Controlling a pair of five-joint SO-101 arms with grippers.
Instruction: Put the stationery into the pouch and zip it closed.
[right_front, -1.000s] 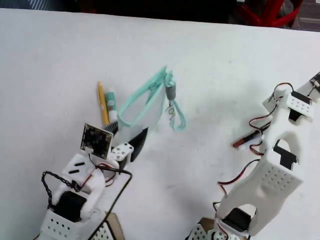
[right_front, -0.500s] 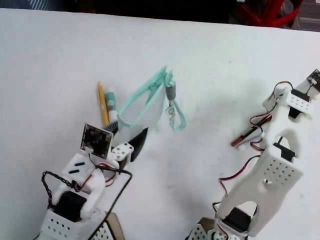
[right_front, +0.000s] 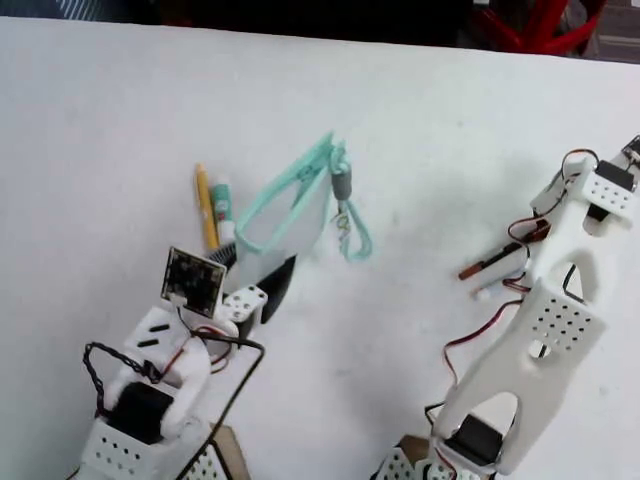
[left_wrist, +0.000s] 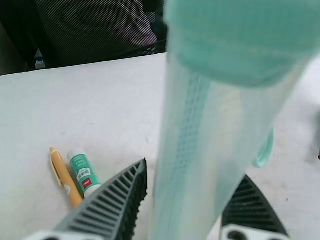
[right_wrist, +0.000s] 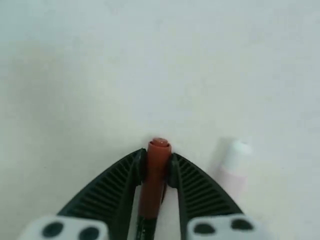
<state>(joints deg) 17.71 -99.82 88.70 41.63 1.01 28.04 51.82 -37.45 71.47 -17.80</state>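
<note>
With the right end effector (right_wrist: 156, 159) closed on the red pen (right_wrist: 158, 150) and the left end effector (left_wrist: 194, 174) gripping the pouch (right_front: 290, 205), the pen may catch the narrow mouth and twist loose.

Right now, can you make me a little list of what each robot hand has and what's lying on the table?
left gripper: shut on the teal pouch, holding it up with its mouth open
right gripper: shut on the red pen
beside the pouch: yellow pen and green tube, lying side by side
beside the right gripper: pale stick on the table
</note>
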